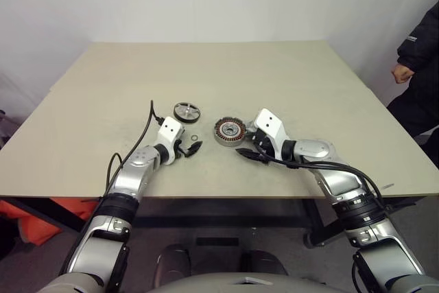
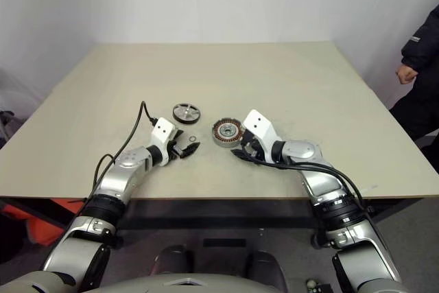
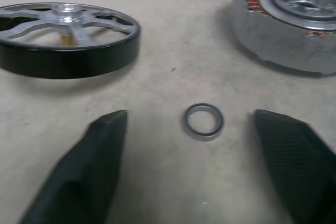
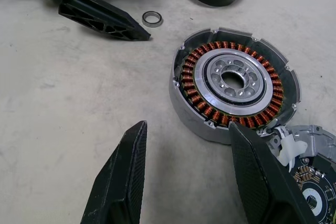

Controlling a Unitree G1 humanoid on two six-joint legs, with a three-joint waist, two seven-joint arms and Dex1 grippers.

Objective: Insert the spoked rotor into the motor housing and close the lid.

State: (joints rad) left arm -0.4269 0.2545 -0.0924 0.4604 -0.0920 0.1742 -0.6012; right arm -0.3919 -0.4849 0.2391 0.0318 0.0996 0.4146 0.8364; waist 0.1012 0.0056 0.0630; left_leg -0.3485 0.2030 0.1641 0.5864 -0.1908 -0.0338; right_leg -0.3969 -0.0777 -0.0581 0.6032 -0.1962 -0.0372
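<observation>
**Housing sits open on the table, between 2 spread grippers**

The motor housing lies flat on the beige table, open side up, showing its ring of copper windings around a silver hub with a dark centre hole. All places below are given from this housing.

The right gripper is just beside the housing on the robot's right, pointing toward it. Its 2 black fingers are spread wide with nothing between them. In the right wrist view, 1 finger overlaps the housing's near rim; whether it touches the metal I cannot tell. The other finger stands over bare table, apart from the housing. Behind the first finger, close against the housing's rim, lies a round part with a white plastic piece and a dark circuit face.

The left gripper is near the housing on the robot's left, not touching it. Its 2 fingers are also spread wide and hold nothing. A small metal ring lies flat on the table in the gap just ahead of its fingertips, between the housing and the spoked rotor.

The spoked rotor, a black-rimmed wheel with silver spokes, lies flat to the housing's left and a little farther from the robot, apart from it.

A person in a dark jacket stands off the table's right edge, well apart from the housing.
</observation>
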